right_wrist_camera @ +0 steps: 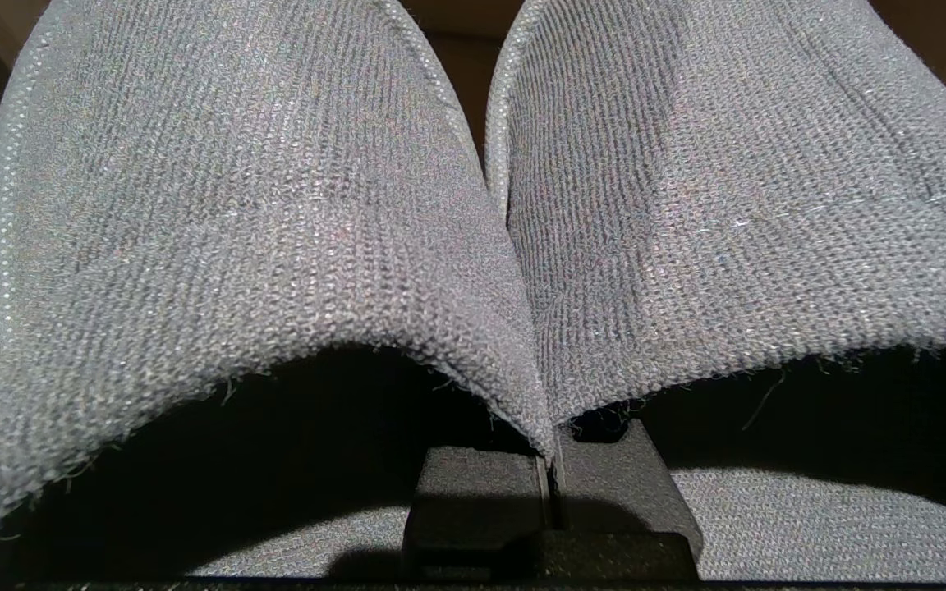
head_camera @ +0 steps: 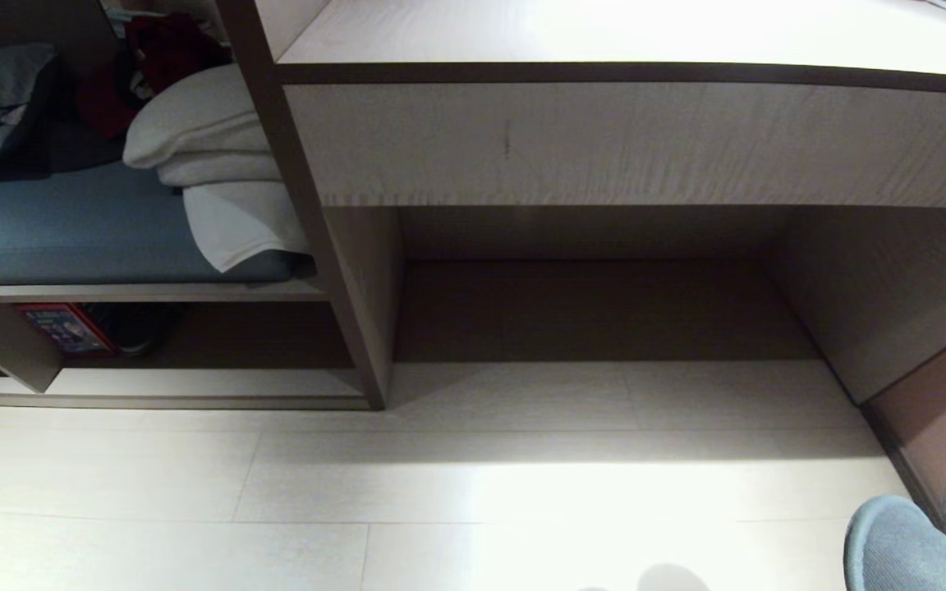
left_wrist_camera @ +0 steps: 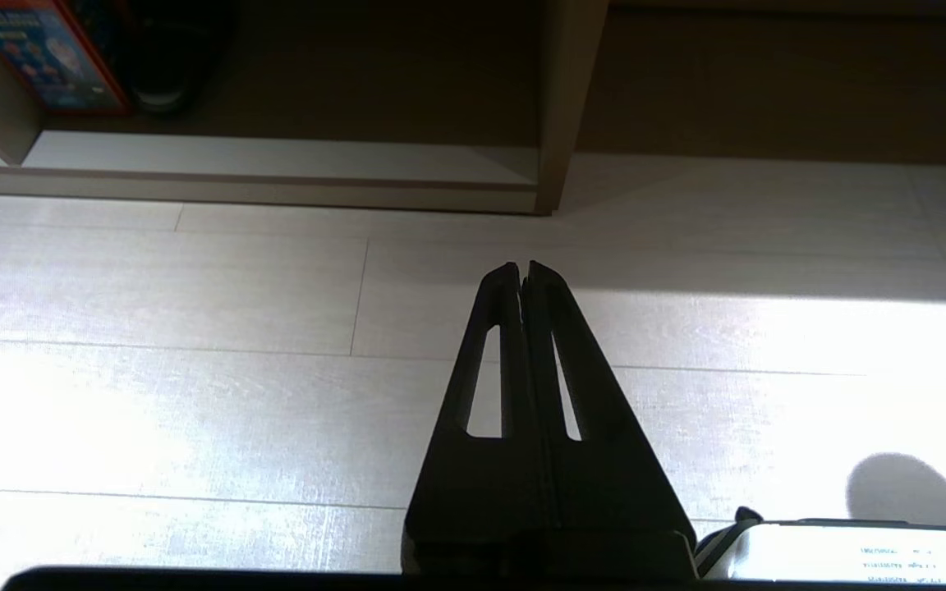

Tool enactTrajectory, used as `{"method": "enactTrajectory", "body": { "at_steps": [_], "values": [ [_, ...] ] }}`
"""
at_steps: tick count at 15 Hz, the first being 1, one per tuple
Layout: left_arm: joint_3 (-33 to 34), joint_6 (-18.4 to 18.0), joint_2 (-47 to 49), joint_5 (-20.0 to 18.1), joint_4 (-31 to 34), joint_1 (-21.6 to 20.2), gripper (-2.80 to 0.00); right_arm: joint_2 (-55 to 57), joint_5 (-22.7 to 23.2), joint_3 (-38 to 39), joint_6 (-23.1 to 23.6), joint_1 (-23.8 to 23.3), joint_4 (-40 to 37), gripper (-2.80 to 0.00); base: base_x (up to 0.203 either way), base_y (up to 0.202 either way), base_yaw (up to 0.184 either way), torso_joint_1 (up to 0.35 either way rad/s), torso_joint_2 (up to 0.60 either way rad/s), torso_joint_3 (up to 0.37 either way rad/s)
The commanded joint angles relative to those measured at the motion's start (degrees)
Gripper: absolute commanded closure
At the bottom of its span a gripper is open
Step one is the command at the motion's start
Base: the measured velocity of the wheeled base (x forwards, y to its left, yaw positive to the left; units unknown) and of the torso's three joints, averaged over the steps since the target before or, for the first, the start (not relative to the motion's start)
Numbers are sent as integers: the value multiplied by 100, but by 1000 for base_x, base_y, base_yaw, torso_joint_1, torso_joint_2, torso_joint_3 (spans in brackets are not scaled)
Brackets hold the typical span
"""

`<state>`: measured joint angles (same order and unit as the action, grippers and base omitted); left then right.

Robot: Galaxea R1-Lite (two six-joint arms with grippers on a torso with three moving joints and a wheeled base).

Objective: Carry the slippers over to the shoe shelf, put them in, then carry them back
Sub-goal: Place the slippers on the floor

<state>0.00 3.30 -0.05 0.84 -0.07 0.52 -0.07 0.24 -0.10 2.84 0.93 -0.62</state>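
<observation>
1. Right gripper clamped on slippers, toes pointing away.
2. Left gripper pinched together, empty, above floor before shelf.
3. Slippers cut off near desk.

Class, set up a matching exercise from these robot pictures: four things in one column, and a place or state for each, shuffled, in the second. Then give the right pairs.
1. slippers
2. left end effector
3. white pillow
4. red and blue box

A. shut, holding nothing, above the floor
B. inside the low shoe shelf
C. pinched together by the right end effector
D. on the blue mattress

Pairs: 1-C, 2-A, 3-D, 4-B
</observation>
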Motion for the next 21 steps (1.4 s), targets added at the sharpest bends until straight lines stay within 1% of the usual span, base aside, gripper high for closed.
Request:
{"method": "enactTrajectory", "body": {
  "at_steps": [1, 21],
  "values": [
    [0, 4, 5, 4, -1, 0, 0, 7, 2, 1, 6, 0, 4, 0, 0, 0, 0, 7, 2, -198],
    [0, -14, 5, 4, 7, 0, 0, 7, 2, 1, 6, 4, 1, 0, 0, 0, 0, 1, 3, -194]
  ]
}}
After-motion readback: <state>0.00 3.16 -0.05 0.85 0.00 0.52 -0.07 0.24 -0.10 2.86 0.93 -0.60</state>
